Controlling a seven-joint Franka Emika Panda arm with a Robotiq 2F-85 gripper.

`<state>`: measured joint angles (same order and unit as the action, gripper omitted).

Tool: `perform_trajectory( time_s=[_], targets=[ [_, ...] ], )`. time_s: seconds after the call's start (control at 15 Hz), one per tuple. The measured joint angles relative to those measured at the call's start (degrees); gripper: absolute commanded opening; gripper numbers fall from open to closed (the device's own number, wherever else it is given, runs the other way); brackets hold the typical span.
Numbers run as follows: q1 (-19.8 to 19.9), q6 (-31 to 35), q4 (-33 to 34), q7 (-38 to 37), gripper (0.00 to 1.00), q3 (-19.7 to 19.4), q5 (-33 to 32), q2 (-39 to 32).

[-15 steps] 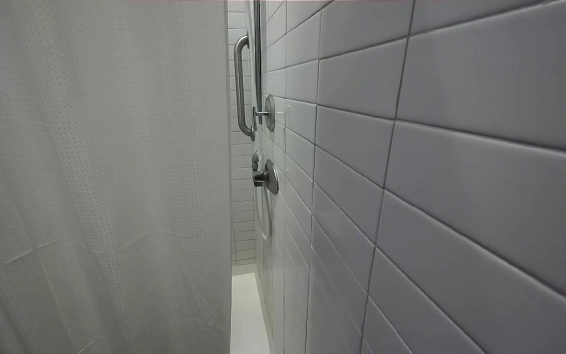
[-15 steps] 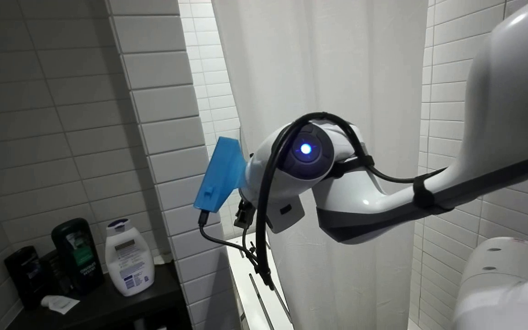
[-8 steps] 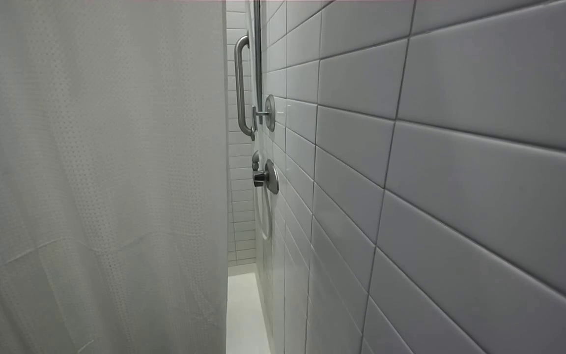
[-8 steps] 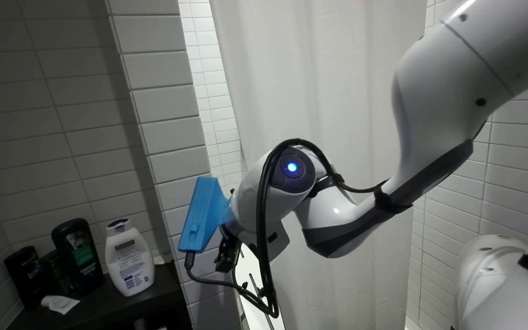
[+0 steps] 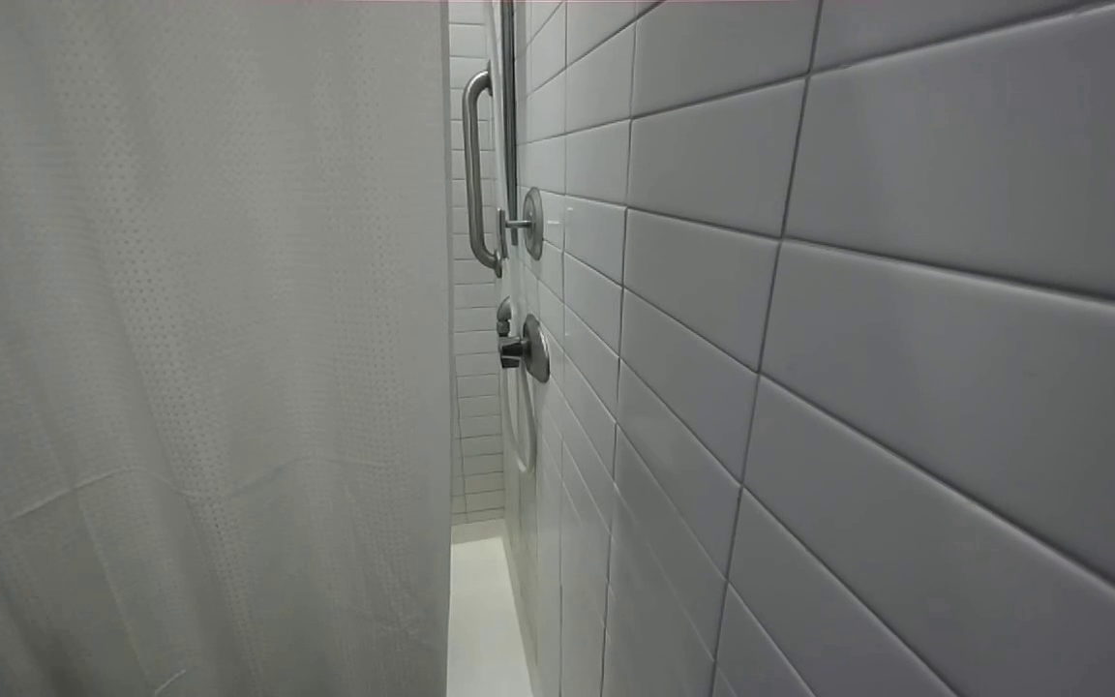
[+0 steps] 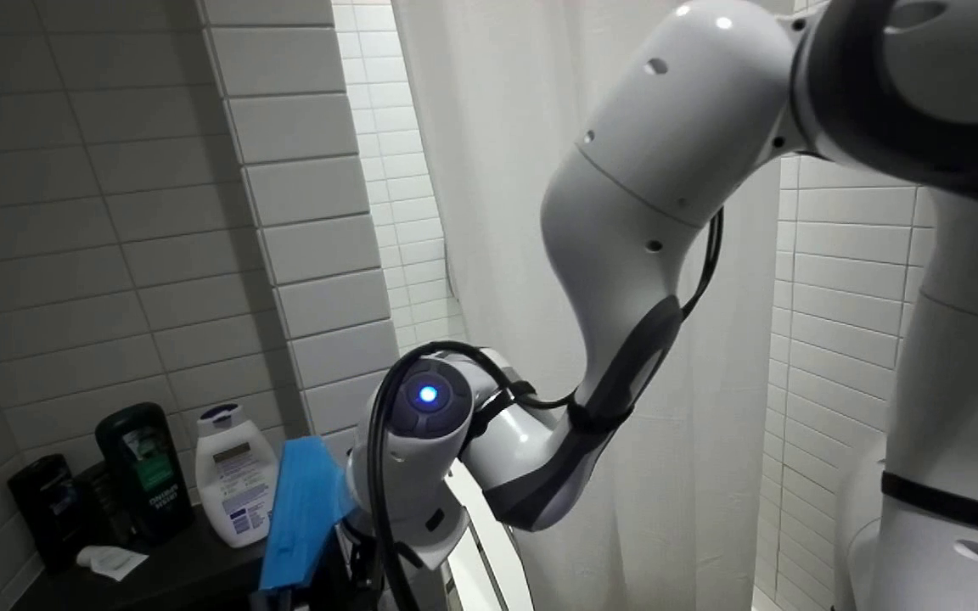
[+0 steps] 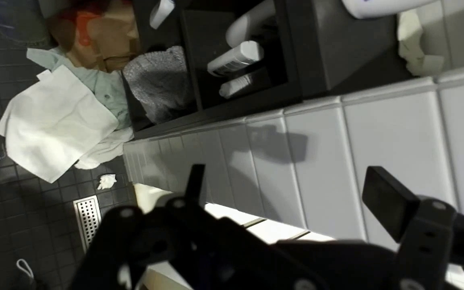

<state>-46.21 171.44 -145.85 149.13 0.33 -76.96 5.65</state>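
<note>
I see gripper [image 7: 292, 190] spread wide and empty near the tiles [image 7: 324, 169], white bottle [image 6: 234, 475] upright on the shelf [image 6: 175, 564], presumably for easy reach.

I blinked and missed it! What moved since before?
In an exterior view, the white jointed robot arm swung leftward; its bright blue plastic block also sank and now hides the edge of the white plastic bottle. The black two-fingered gripper is open, holding nothing. That bottle and the small white tube stayed put.
</note>
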Motion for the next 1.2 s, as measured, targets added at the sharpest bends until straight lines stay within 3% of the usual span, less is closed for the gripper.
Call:
perform_trajectory(
  time_s=[0.27, 0.53, 0.93, 1.2],
  targets=[
    [5.6, -0.3, 4.5, 0.0, 1.00, 8.8, -1.5, -8.8],
    [8.9, -2.5, 7.7, 0.0, 1.00, 14.7, -4.4, -15.8],
    [8.6, -9.5, 12.6, 0.0, 1.00, 22.2, -9.0, -24.6],
    [6.9, -12.9, 14.8, 0.0, 1.00, 24.9, -11.8, -26.9]
  ],
)
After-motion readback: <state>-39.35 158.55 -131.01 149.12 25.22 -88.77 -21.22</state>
